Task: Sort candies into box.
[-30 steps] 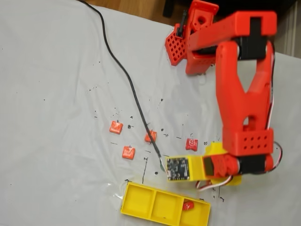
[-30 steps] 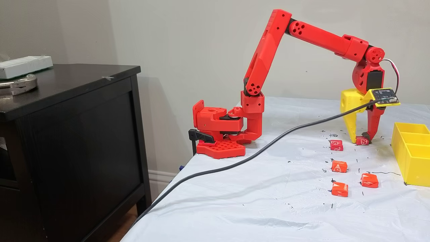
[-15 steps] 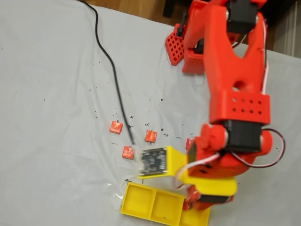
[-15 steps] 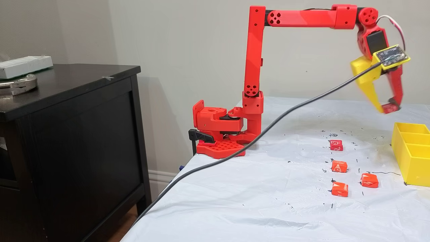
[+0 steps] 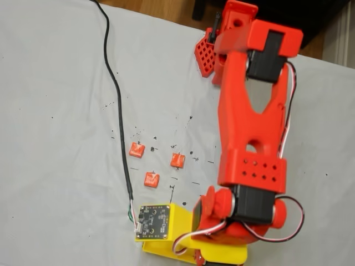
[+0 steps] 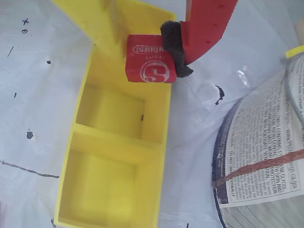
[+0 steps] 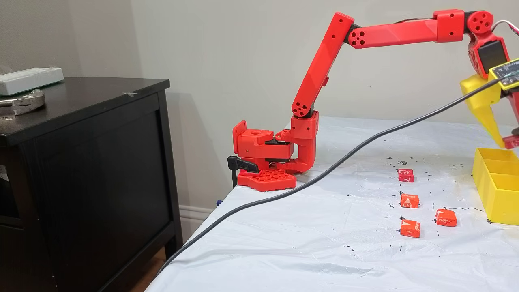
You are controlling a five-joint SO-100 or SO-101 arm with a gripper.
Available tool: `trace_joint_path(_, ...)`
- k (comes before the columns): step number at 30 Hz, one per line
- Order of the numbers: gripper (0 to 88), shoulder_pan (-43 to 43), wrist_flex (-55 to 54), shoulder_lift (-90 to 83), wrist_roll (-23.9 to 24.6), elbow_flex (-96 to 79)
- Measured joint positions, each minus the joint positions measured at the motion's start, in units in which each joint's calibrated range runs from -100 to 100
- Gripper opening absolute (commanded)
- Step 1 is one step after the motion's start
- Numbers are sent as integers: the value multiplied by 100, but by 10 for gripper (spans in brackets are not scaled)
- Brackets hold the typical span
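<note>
**Q:** Where is the candy?

**A:** One red candy (image 6: pixel 148 65) is pinched in the gripper (image 6: pixel 148 59), held between a yellow finger (image 6: pixel 102 23) and a red finger with a dark foam pad (image 6: pixel 173 47). The jaws are closed to the sweet's width, gripping it on two sides. White lettering shows on its wrapper in the wrist view.

**Q:** And the box?

**A:** The yellow box (image 6: pixel 164 123) lies directly beneath the jaws on the white table cover (image 6: pixel 42 95). In the wrist view the candy hangs over the box's upper end, and the two compartments in sight below it look bare. In a fixed view from the side, the candy (image 7: pixel 511 142) sits just above the box's rim (image 7: pixel 492 153), not touching it.

**Q:** What lies farther out?

**A:** Four loose candies (image 7: pixel 406 175) (image 7: pixel 409 200) (image 7: pixel 446 217) (image 7: pixel 410 228) rest on the cover, well away from the jaws, toward the arm's base (image 7: pixel 265 162). A black cable (image 7: pixel 324 174) runs off from the gripper across the table. Beside the box in the wrist view, a printed paper roll (image 6: pixel 266 152) lies near.
</note>
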State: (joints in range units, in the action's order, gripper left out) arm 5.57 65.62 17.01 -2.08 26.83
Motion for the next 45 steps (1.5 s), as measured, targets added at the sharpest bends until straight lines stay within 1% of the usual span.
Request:
trace_joint_path(8, 1, 0, 0, 255, 0, 149)
trace_joint_path(9, 66, 0, 0, 255, 0, 149)
trace_joint_path(10, 245, 0, 0, 255, 0, 149)
trace_joint_path(11, 319, 0, 0, 255, -10, 149)
trace_joint_path(16, 377, 0, 31, 255, -88, 149)
trace_joint_path(17, 400, 0, 31, 255, -88, 149)
trace_joint_path(18, 458, 0, 31, 255, -88, 149)
trace_joint_path(19, 469, 0, 31, 255, -98, 149)
trace_joint_path(21, 446, 0, 31, 255, -98, 149)
trace_joint_path(24, 448, 0, 31, 255, -98, 149)
trace_joint_path(26, 413, 0, 31, 255, -98, 149)
trace_joint_path(28, 336, 0, 31, 255, -98, 149)
trace_joint_path(30, 206, 0, 31, 255, -98, 149)
trace_joint_path(32, 98, 0, 31, 221, -98, 96)
trace_joint_path(33, 16, 0, 31, 195, -98, 61)
trace_joint_path(34, 2, 0, 31, 170, -98, 35)
trace_joint_path(40, 2, 0, 31, -25, -98, -184)
trace_joint_path(45, 2, 8, 275, -653, -171, -919)
